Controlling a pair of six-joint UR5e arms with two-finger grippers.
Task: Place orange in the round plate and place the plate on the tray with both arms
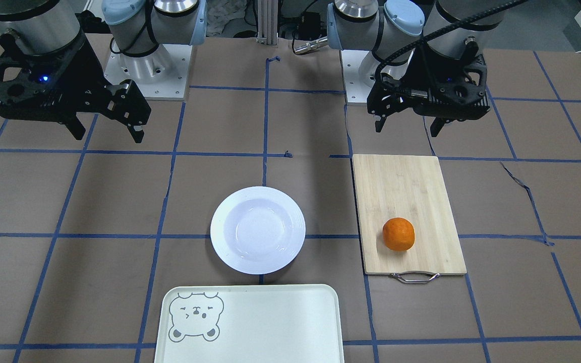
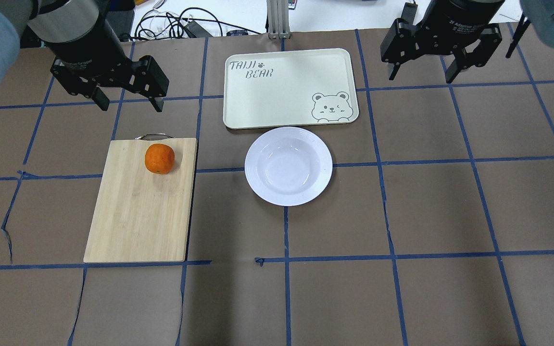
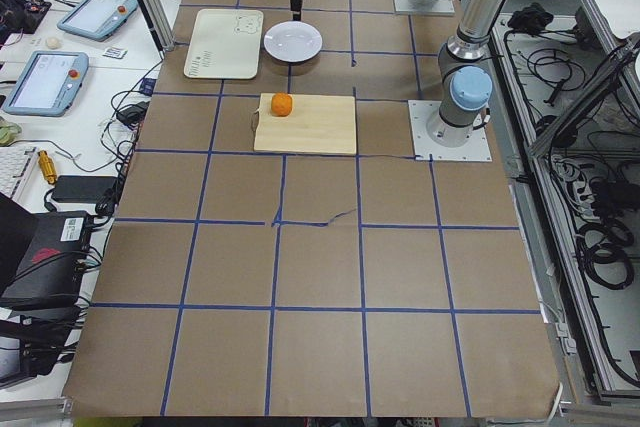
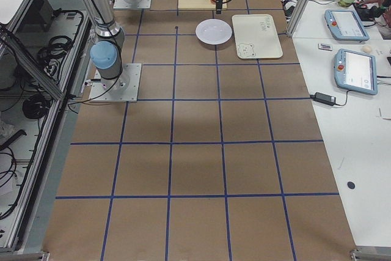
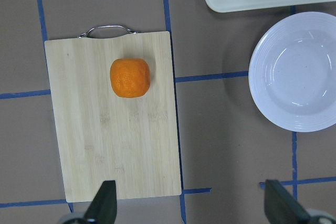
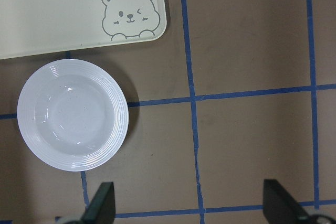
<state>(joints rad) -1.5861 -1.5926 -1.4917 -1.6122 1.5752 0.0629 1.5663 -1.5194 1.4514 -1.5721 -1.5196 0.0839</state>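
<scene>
Hanging above the bench (image 1: 119, 201), the left jaws and right jaws both stand apart, empty, in the front view; the orange (image 1: 398, 234) rests on the cutting board (image 1: 406, 191) forward of the left jaws. Overhead, the round plate (image 2: 254, 166) lies between the pairs, just beside the tray (image 2: 282, 98). Wrist views: orange ahead of the left jaws, plate ahead of the right jaws.

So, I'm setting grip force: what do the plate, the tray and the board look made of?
Plate: glossy white, probably ceramic or melamine, judging by its sheen. Tray: matte cream, likely plastic, rounded moulded corners. Board: pale wood or bamboo, visible grain lines.
</scene>
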